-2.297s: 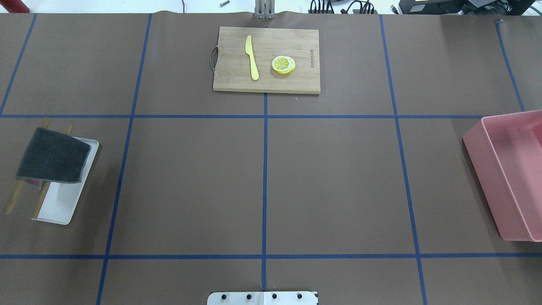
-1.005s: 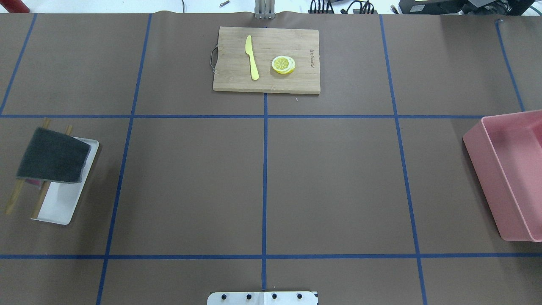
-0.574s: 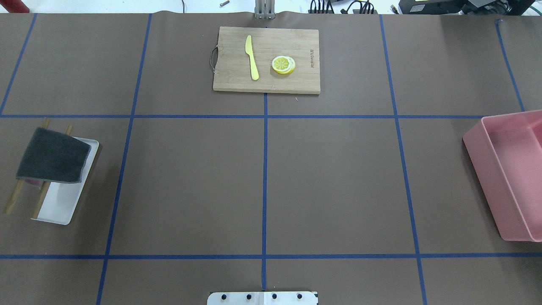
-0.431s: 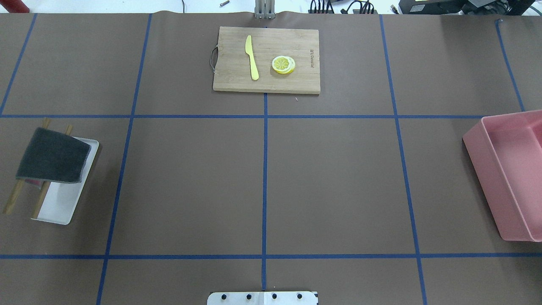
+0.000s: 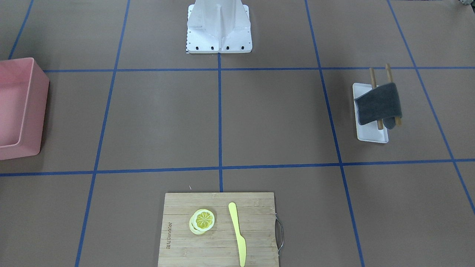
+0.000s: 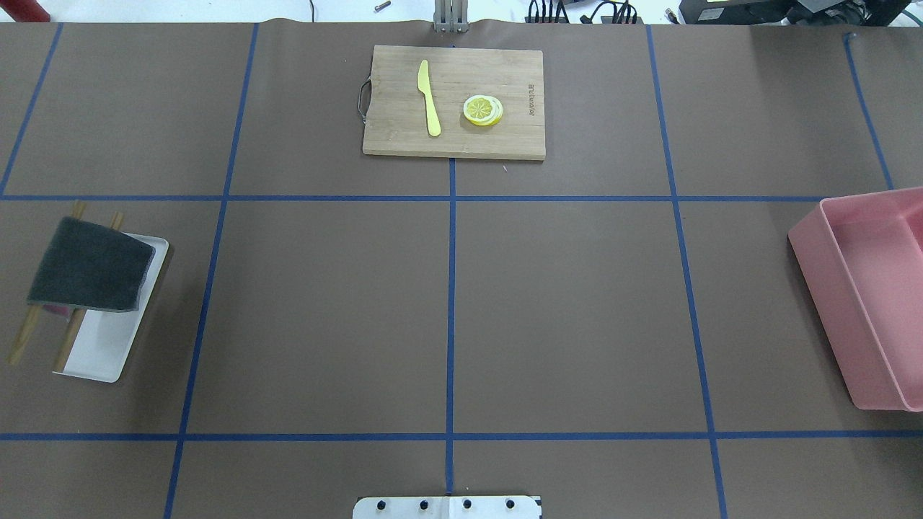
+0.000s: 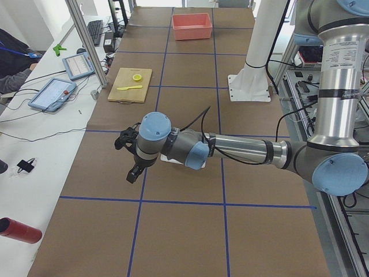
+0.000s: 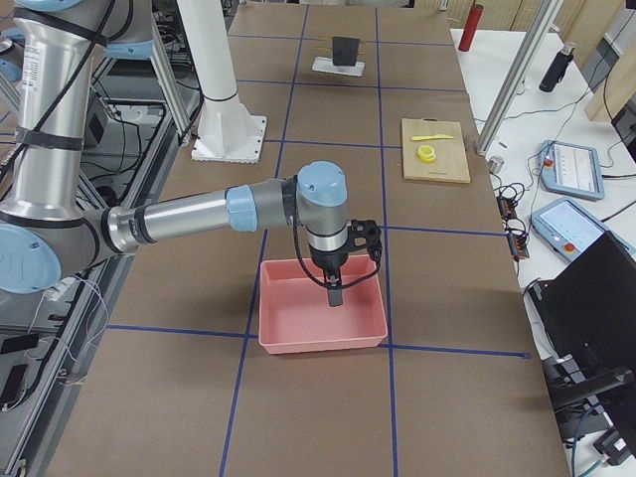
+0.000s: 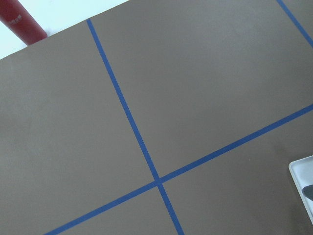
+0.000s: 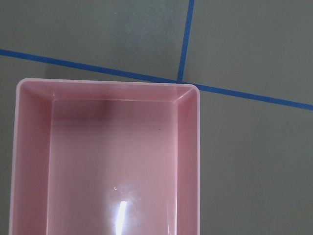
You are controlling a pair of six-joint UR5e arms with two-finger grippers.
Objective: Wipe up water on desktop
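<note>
Two arms reach over the desktop, a brown sheet crossed by blue tape that fills the overhead frame. In the side views, we see the left gripper above bare tabletop near a white tray, and the right gripper above a pink bin at the right edge. We cannot tell whether either claw is open or closed. At the left edge, a grey cloth drapes over two wooden sticks above the tray. At upper centre, a cutting board carries a yellow knife and lemon slices.

Left arm and right arm reach out level, jaws pointing down, opening unreadable
</note>
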